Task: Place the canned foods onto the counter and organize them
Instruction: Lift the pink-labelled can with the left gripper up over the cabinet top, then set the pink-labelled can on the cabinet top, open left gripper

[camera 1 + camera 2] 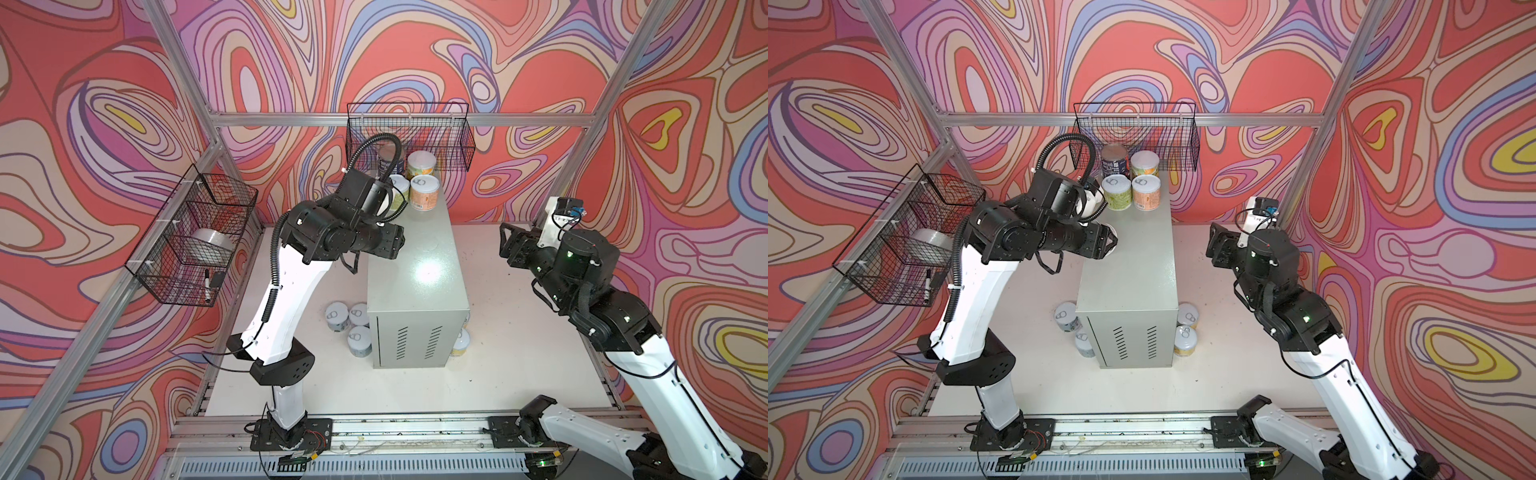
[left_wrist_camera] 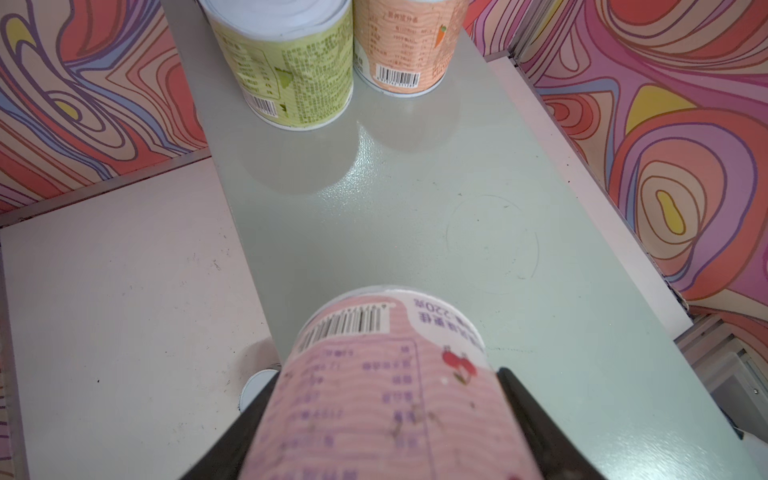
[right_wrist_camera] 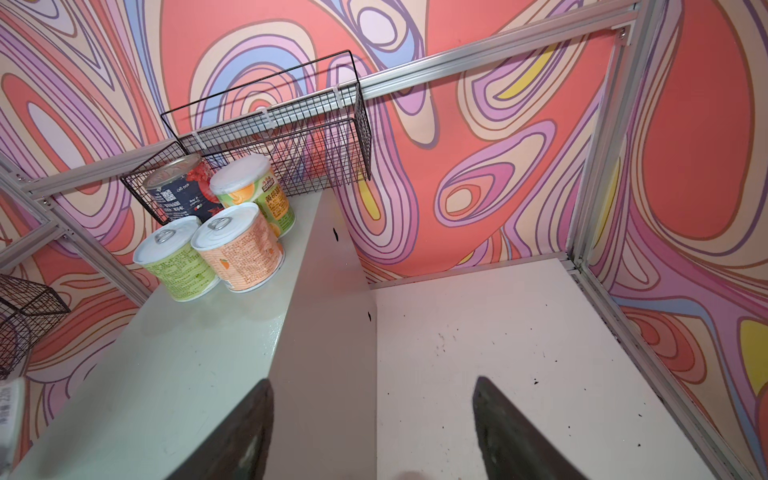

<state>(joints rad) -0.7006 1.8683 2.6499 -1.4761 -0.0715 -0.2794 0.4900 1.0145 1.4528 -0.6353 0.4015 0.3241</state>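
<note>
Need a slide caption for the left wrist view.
Left gripper clamps a pink can over the counter; a green can and an orange can stand side by side ahead.

Four cans (image 1: 1116, 193) crowd the far end of the surface (image 1: 1142, 270), below a wire basket (image 1: 1167, 137); the left pincer (image 2: 386, 376) with its pink can (image 2: 374, 332) blocks the left edge midway. The near half and right side lie bare.

Colours noted: pink can (image 2: 386, 399) wavy-striped, green can (image 2: 291, 70), orange can (image 2: 407, 45), navy can (image 3: 178, 199) with red fruit; counter (image 2: 415, 208) glossy pale grey; wall (image 1: 104, 124) swirled in coral, lilac, blue, yellow.
</note>
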